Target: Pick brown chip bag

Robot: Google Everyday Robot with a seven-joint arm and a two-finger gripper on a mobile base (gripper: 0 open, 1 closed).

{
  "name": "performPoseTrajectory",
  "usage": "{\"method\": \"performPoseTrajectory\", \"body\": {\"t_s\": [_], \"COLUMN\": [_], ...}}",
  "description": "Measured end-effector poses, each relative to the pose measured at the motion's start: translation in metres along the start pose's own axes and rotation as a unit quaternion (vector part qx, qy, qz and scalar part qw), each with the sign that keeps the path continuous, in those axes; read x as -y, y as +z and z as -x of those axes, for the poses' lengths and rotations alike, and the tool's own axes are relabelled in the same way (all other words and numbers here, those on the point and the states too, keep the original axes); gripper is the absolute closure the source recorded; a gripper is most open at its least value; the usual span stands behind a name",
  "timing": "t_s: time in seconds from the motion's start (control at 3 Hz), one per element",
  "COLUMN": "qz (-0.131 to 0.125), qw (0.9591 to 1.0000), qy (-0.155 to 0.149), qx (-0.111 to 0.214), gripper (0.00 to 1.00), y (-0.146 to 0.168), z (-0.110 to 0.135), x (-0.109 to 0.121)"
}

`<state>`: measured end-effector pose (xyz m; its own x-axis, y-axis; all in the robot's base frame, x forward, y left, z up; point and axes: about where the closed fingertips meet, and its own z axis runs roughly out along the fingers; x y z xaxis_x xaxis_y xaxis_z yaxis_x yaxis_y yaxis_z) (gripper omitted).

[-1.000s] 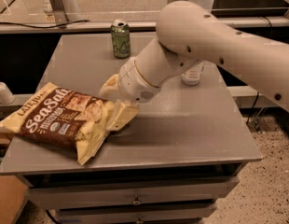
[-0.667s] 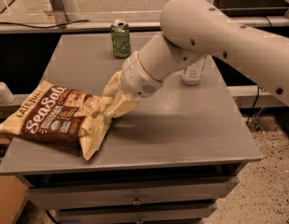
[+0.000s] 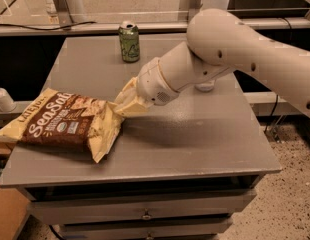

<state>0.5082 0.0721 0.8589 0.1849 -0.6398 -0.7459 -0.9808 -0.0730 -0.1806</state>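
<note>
The brown chip bag (image 3: 62, 125) lies on the left of the grey tabletop (image 3: 195, 144), its dark front with white "Sea Salt" lettering facing up and its edges pale cream. My gripper (image 3: 126, 103) is at the bag's right end, at the tip of the white arm (image 3: 215, 59) that reaches in from the right. Its cream fingers are closed on the bag's crumpled right edge, which is bunched and raised toward them. The rest of the bag rests on the table, and its left corner hangs over the table's left edge.
A green drink can (image 3: 129, 42) stands upright at the back of the table. A small white object (image 3: 205, 87) sits partly hidden behind the arm. Drawers (image 3: 145, 214) are below the tabletop, and a cardboard box (image 3: 7, 216) is on the floor at the lower left.
The bag's right edge has been gathered up and pulled toward the gripper. The arm's upper part has swung a little to the right; the gripper has barely moved.
</note>
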Motion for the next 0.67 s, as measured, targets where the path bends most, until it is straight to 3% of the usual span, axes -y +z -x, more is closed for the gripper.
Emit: {"method": "performPoseTrajectory", "body": {"t_s": [0.33,0.67], "qz": [-0.042,-0.093], "qw": [0.9976,0.9907], "qy": [0.036,0.055], "qx": [0.043,0.082], "gripper": [1.00,1.00], "y": [-0.002,-0.018], "z": [-0.005,-0.003], "x": [0.010,0.023]}}
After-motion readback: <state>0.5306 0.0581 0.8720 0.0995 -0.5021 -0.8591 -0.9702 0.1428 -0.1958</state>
